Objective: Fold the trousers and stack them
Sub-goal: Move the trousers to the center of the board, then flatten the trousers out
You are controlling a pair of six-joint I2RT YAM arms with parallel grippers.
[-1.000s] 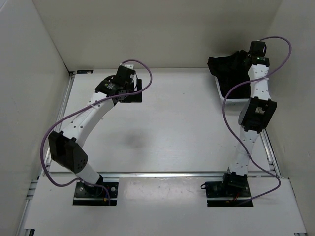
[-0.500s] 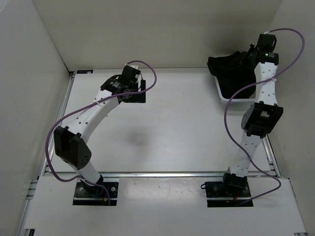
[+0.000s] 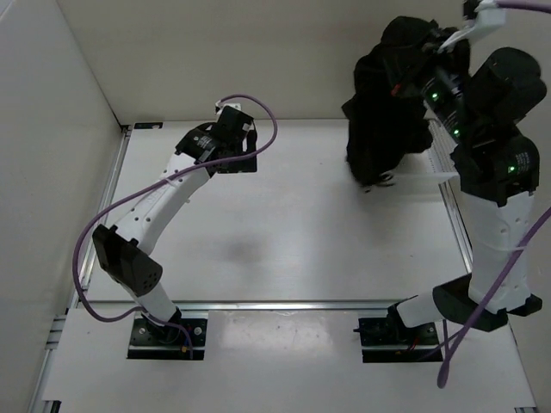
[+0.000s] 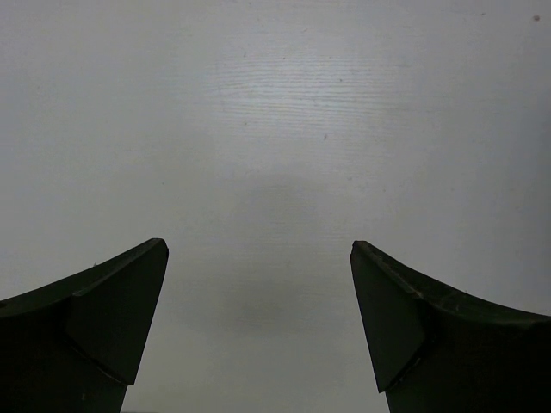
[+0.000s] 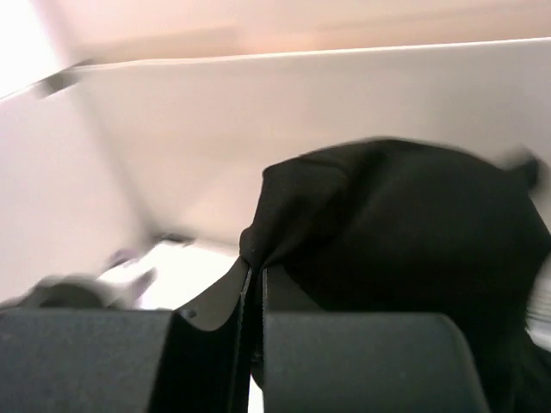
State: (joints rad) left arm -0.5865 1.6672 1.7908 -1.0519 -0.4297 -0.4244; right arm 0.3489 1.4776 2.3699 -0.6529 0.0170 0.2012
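Right gripper [image 5: 256,268] is pressed together until only a thin slit shows between its two fingers, and a peak of black fabric from the trousers [image 3: 379,120] is pinched at their tips. From the overhead camera the right arm stands tall at the far right corner of the worktop [image 3: 310,232], with the trousers hanging from it in one dark, bunched mass against the back wall. The bundle is gathered, not spread, so the two legs cannot be told apart. Its lowest folds reach down to the near left corner of the white basket [image 3: 437,165], of which only a pale strip shows beside the fabric; whether the cloth touches the basket or the worktop there cannot be told. In the right wrist view the fabric bulges up and to the right of the fingers, somewhat blurred. On the other side, the left gripper [image 4: 257,247] is spread wide, both dark fingers far apart with nothing between them but bare white worktop. It hangs over the far left part of the worktop, well apart from the trousers.
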